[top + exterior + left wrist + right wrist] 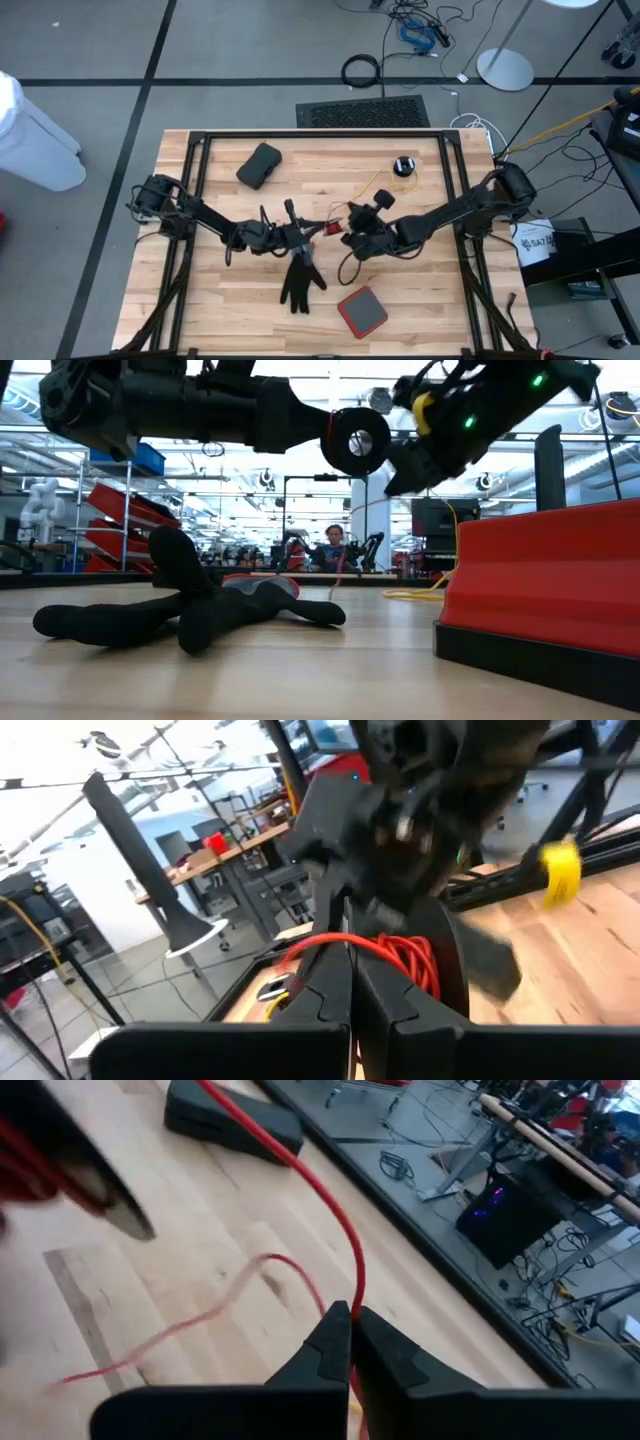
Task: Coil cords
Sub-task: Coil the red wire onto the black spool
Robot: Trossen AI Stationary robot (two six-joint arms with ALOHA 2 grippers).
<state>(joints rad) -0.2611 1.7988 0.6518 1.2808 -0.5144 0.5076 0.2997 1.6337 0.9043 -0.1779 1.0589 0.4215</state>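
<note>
Both arms meet over the middle of the wooden desk (pixel 220 300). The left hand (pixel 318 232) is closed on a red cord (pixel 395 952), with a coil of it bunched just past its fingers. The right hand (pixel 345 235) is closed on the same red cord (pixel 335 1220), which runs up from between its fingers and trails in a thin loop across the wood. A yellow cord (pixel 385 182) lies behind the hands, leading to a small black puck (pixel 403 166). A black glove (pixel 300 280) lies in front of the left hand, a red-topped box (pixel 362 311) beside it, a black pouch (pixel 259 165) at the back.
</note>
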